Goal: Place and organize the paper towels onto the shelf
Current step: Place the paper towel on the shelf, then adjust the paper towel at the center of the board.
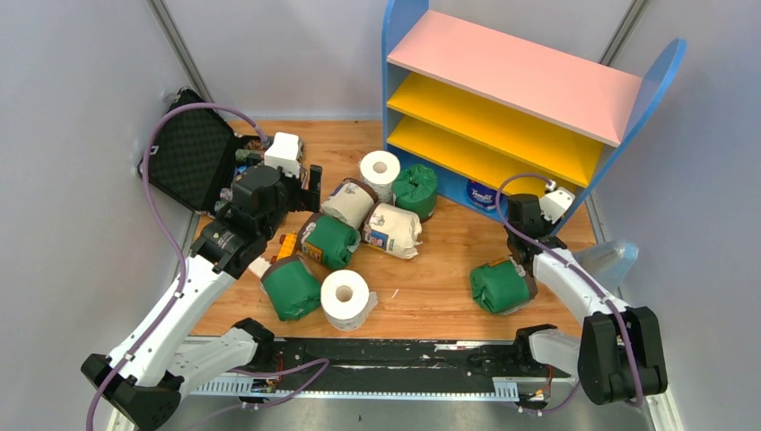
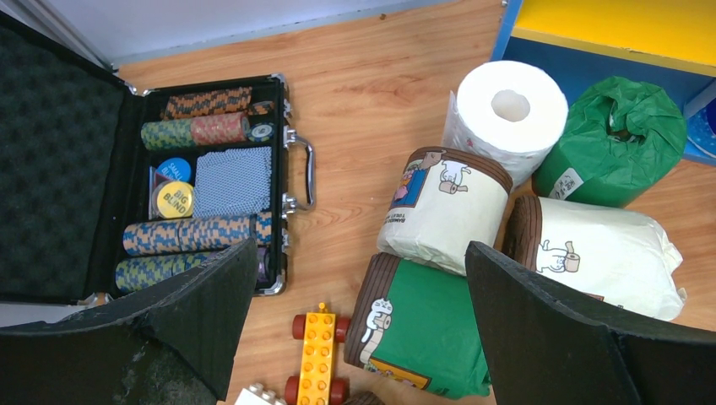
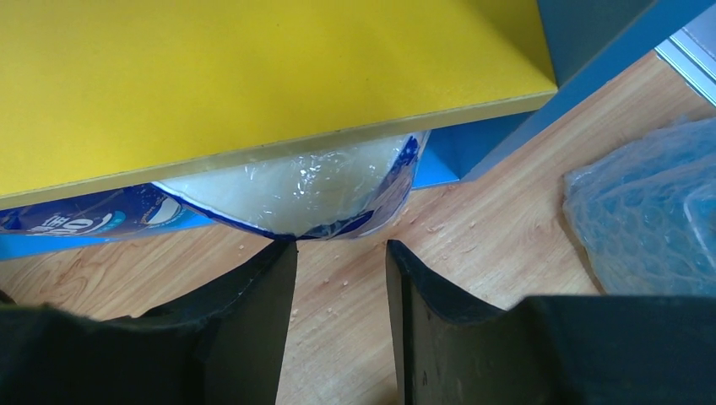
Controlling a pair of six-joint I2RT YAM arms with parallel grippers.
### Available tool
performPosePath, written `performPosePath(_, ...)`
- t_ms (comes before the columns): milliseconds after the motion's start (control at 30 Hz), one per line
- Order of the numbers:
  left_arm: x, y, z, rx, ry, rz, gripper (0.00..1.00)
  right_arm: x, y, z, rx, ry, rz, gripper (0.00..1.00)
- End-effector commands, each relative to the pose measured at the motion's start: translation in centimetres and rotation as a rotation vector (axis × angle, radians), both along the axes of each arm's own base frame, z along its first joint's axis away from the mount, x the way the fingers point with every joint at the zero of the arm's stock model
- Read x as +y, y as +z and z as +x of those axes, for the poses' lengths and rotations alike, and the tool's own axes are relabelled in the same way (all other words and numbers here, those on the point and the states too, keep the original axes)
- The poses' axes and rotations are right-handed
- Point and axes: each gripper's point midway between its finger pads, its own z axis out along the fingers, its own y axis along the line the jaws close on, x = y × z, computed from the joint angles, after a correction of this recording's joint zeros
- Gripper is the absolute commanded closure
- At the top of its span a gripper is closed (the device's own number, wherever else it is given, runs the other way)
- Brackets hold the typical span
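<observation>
Right wrist view has the right gripper [image 3: 338, 249] with its fingers a little apart and nothing between them, the tips just short of a blue-and-white roll [image 3: 295, 190] tucked under the lowest yellow board [image 3: 253, 76] of the shelf [image 1: 516, 72], with a bubble-wrap bag [image 3: 650, 211] off to the side. Left wrist view shows the left gripper [image 2: 361, 249] spread wide and empty above a green-wrapped roll [image 2: 422, 329] and a cream roll [image 2: 443, 211]; further rolls lie loose on the table [image 1: 431, 287], and an open black case [image 2: 59, 169] sits to the left
</observation>
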Motion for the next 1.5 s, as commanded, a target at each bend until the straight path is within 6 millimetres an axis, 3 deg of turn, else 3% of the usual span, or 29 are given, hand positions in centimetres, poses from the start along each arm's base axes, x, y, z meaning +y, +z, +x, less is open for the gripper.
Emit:
performPosePath(0, 0.1, 1.0, 0.3, -0.041, 0.011, -0.020, 0.00, -0.3, 1.3, 0.7, -0.056, 0.019, -0.002, 0.55)
performPosePath(133, 0.1, 1.0, 0.3, -0.042, 0.011, -0.021, 0.00, 0.7, 2.0, 1.0, -0.064, 0.082, 0.019, 0.53)
performPosePath(300, 0.1, 1.2, 0.2, -0.045, 0.008, -0.025, 0.00, 3.9, 2.9, 1.2, -0.058, 0.274, 0.099, 0.45)
performPosePath(633, 0.0, 1.6, 0.0, -0.050, -0.001, -0.040, 0.00, 11.0, 3.6, -1.6, 0.007, 0.599, 0.356, 0.39)
performPosePath(833, -0.1, 2.1, -0.4, -0.054, -0.009, -0.060, 0.00, 16.1, 4.2, -3.2, -0.021, 0.778, 0.425, 0.36)
performPosePath(1100, 0.8, 1.5, -2.7, -0.016, -0.013, -0.083, 0.00, 22.8, 6.8, -5.4, -0.183, 1.029, 0.491, 0.27)
performPosePath(1267, 2.2, 0.3, -4.9, -0.008, 0.002, -0.105, 0.00, 24.5, 9.2, -5.7, -0.363, 1.137, 0.543, 0.22)
performPosePath(1467, 3.6, -1.2, -6.6, -0.014, 0.033, -0.116, 0.00, 26.3, 9.4, -5.8, -0.361, 1.206, 0.590, 0.22)
